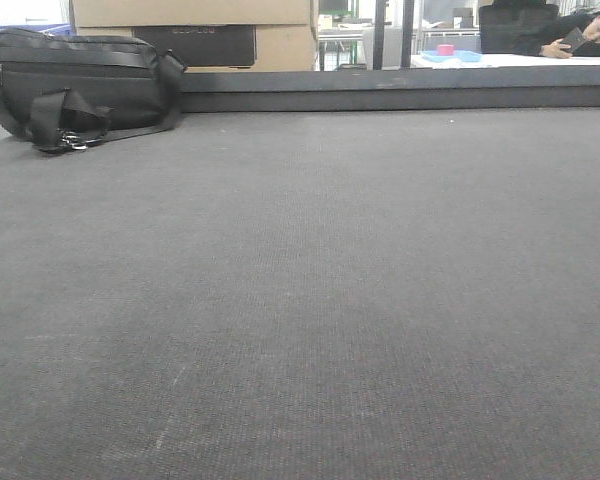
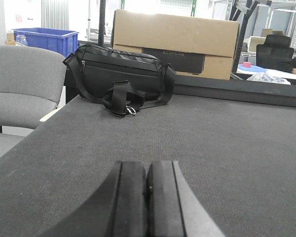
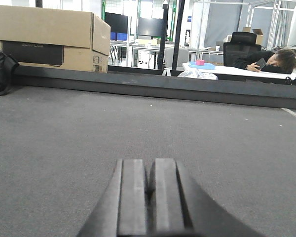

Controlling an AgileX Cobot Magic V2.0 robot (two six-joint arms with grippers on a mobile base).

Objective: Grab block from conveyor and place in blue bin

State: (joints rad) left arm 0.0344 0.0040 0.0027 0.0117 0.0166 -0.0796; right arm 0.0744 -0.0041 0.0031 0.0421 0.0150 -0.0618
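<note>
The conveyor [image 1: 310,300] is a wide dark grey woven belt with a dark raised rail [image 1: 400,92] along its far edge. It also fills the left wrist view [image 2: 222,143] and the right wrist view [image 3: 64,133]. No block shows on it in any view. A blue bin [image 2: 45,38] stands off the belt at the far left, behind a chair. My left gripper [image 2: 147,170] is shut and empty, low over the belt. My right gripper [image 3: 149,170] is shut and empty, low over the belt. Neither gripper shows in the front view.
A black strap bag [image 1: 75,85] lies on the belt's far left corner, also in the left wrist view [image 2: 119,76]. A cardboard box [image 2: 175,42] stands behind the rail. A grey chair [image 2: 22,81] is left of the belt. A person [image 3: 266,58] leans on a far table.
</note>
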